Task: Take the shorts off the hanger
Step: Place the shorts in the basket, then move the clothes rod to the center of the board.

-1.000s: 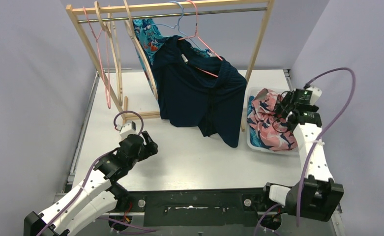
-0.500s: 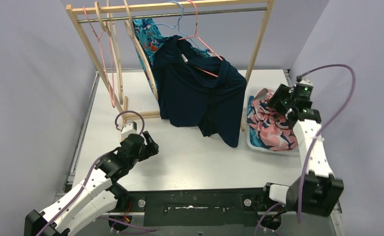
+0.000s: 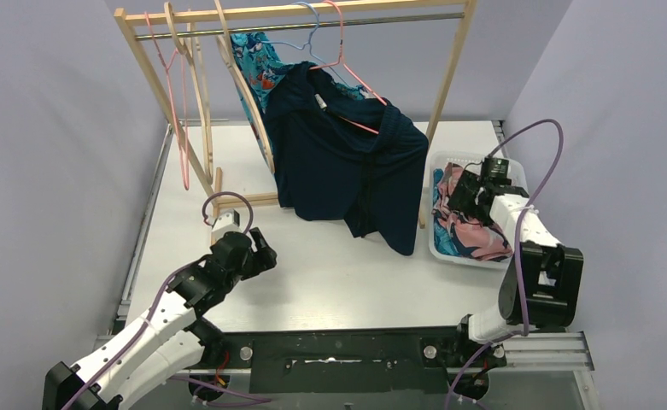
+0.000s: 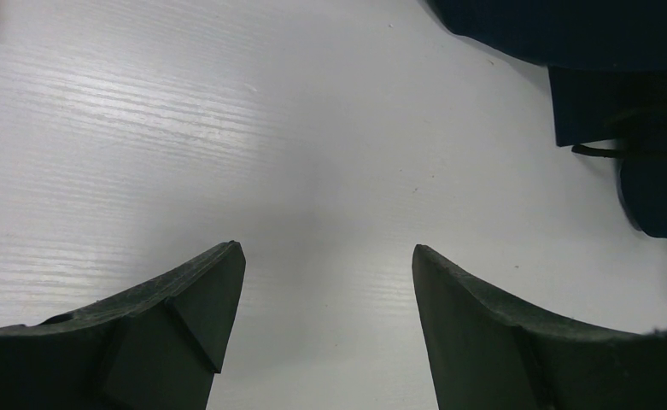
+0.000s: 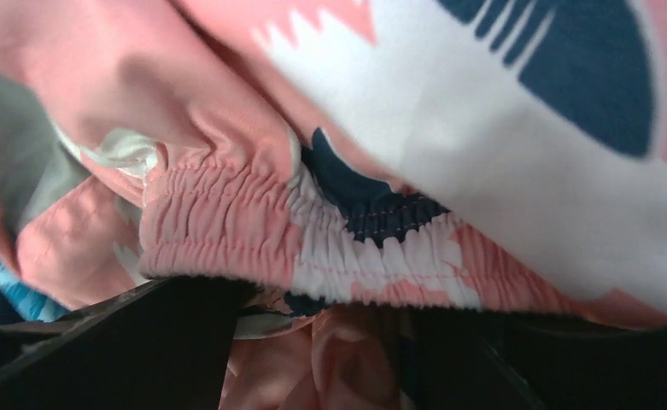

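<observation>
The work stands between two pairs. The pink-and-navy floral shorts (image 3: 475, 237) lie heaped in the clear bin (image 3: 437, 249) at the right of the worktop (image 3: 330, 278), on top of what looks like a blue patterned pair, though little of that shows. The right gripper (image 3: 468, 196) is down inside the bin, right against the floral cloth. In the wrist view its dark fingers (image 5: 142, 342) sit under the gathered waistband with fabric bunched between and over them. I cannot tell whether they are pinching the cloth or merely pressed into it.

The dark navy shorts (image 3: 347, 171) are still draped over a pink hanger (image 3: 351, 85) hooked on the rail of the wooden rack (image 3: 295, 10), with their lower hem reaching down to the worktop. Behind them the teal shorts (image 3: 257, 55) hang as well. So two pairs at least remain to come off.

The left gripper (image 3: 260, 254) hovers low over bare worktop, well short of the navy hem, with its fingers spread and nothing between them.

By my reading, the right gripper has come down to rearrange the floral pair already in the bin. Next, the right arm must rise with its fingers free of the floral cloth, so the pair is not dragged back out. Then one arm should take the navy shorts near the waistband and draw them along and off the hanger. The hanger hangs loose and will likely swing, so the other arm may need to steady it.
</observation>
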